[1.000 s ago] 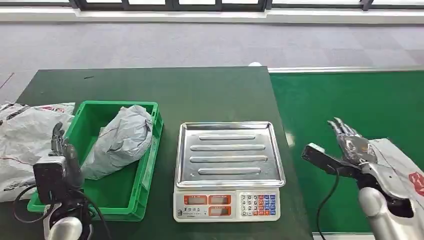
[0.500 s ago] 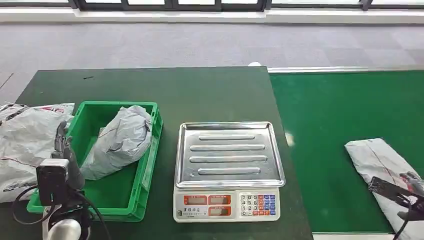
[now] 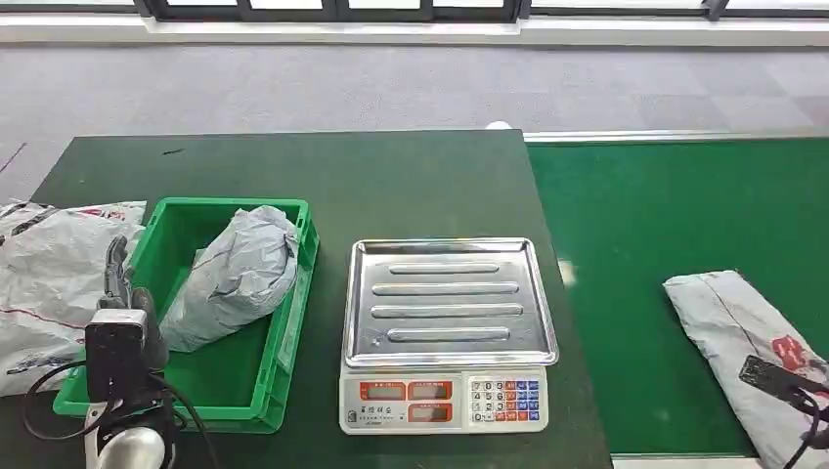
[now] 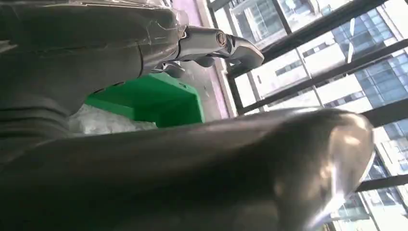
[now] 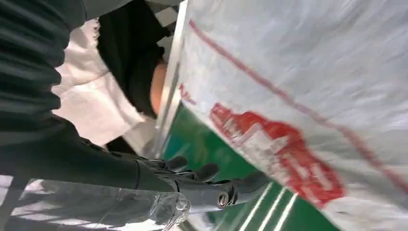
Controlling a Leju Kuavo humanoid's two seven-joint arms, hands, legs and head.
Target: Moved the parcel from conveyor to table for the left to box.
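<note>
A grey parcel with a red mark lies on the green conveyor at the right. Its wrinkled skin shows close up in the right wrist view. My right hand lies beside it with fingers stretched out and nothing in them; in the head view its wrist mount sits over the parcel's near end. My left hand stands at the left wall of the green box, fingers up and holding nothing. Inside the box lies another grey parcel.
A steel-topped scale stands on the dark table between box and conveyor. More grey bags are piled left of the box. In the right wrist view a person in white and black is beside the conveyor.
My right arm has dropped from above the parcel down to the lower right corner. The parcel has shifted slightly along the belt. The left hand has barely moved.
</note>
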